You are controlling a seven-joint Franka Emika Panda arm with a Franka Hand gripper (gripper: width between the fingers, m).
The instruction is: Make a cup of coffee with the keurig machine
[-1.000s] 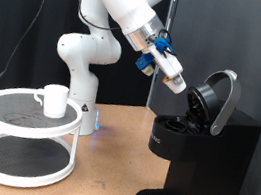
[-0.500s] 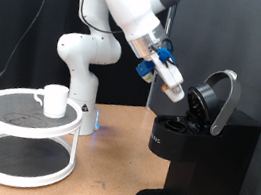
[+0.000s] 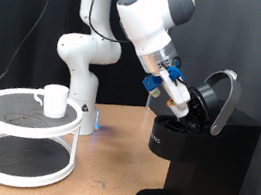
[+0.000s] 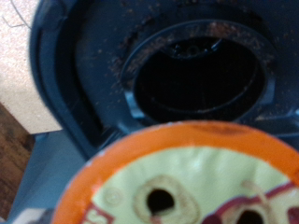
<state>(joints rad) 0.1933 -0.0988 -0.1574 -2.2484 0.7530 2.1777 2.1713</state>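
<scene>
The gripper hangs tilted at the open mouth of the keurig machine, its blue-fitted fingers pinching a small coffee pod just above the brew chamber. In the exterior view the pod is mostly lost against the raised lid, and the fingertips blur into the dark opening. The wrist view is out of focus and cuts the pod off at the frame's edge: only an orange rim and a pale foil top with round holes show, and beyond it the chamber's dark round well, speckled with grounds. The machine is black and boxy, its rounded lid swung up behind the gripper, faint lettering on its front, a round drip base below. The cup, white with a side handle, stands well apart from the gripper on the upper tier of a round white stand.
</scene>
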